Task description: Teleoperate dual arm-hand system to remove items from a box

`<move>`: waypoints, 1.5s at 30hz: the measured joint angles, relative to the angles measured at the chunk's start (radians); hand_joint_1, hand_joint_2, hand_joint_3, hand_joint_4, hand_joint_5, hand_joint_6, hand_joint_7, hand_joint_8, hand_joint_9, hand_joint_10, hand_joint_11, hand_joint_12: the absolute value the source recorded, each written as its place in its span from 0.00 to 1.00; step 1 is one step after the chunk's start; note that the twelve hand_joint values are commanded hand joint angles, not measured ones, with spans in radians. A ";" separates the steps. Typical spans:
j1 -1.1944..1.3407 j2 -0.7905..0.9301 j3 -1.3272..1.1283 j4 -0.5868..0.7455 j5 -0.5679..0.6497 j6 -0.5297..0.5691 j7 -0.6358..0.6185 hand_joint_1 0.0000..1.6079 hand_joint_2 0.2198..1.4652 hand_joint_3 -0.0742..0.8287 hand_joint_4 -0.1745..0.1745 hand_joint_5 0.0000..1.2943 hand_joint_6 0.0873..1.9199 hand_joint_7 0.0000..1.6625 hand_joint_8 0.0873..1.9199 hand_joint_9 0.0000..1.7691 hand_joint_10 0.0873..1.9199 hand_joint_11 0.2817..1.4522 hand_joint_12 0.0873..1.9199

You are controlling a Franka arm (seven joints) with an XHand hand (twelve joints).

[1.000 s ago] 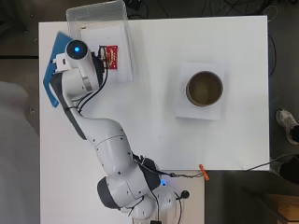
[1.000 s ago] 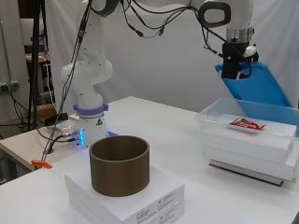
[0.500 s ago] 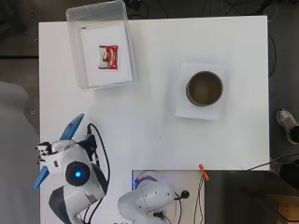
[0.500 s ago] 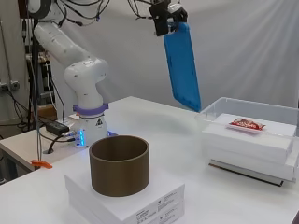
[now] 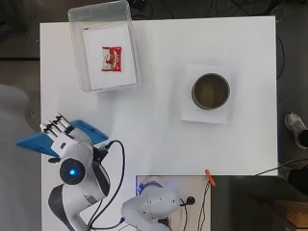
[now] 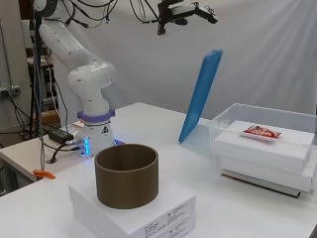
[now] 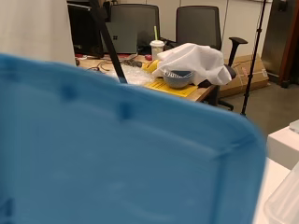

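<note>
Blue lid point(image 6: 200, 95): off the clear box point(image 5: 77, 52), exposing the red snack packet point(image 5: 111, 58).
Hand point(image 5: 57, 130): not holding the lid.

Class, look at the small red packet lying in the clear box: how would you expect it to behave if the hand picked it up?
The red packet is flat and thin, so probably light. Its crinkled wrapper suggests it may flex or slip between fingers rather than stay stiff. Lying flat on the white sheet inside the clear box, it seems unlikely to roll or tip.
</note>
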 joint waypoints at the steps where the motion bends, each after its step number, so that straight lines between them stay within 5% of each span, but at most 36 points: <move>1: -0.005 0.009 0.003 0.007 -0.008 0.003 0.003 0.00 0.54 0.08 0.61 0.25 0.00 0.32 0.00 0.38 0.00 0.28 0.00; 3: -0.018 0.035 0.003 0.025 -0.032 0.000 0.031 0.04 0.59 0.09 0.64 0.31 0.00 0.37 0.00 0.41 0.00 0.33 0.00; 10: -0.077 0.175 -0.033 0.071 -0.142 0.014 0.295 0.06 0.62 0.09 0.49 0.31 0.00 0.40 0.00 0.42 0.00 0.33 0.00; 19: -0.113 0.289 -0.078 0.126 -0.194 0.010 0.377 0.10 0.63 0.09 0.48 0.34 0.00 0.40 0.00 0.42 0.00 0.31 0.00; 26: -0.142 0.629 -0.123 0.290 -0.275 0.072 0.382 0.06 0.67 0.09 0.62 0.40 0.00 0.44 0.00 0.46 0.00 0.37 0.00; 33: -0.155 0.924 -0.171 0.508 -0.319 0.107 0.325 0.10 0.66 0.08 0.59 0.35 0.00 0.41 0.00 0.44 0.00 0.36 0.00; 45: -0.160 1.046 -0.182 0.533 -0.309 0.081 0.215 0.13 0.67 0.08 0.59 0.38 0.00 0.41 0.00 0.44 0.00 0.35 0.00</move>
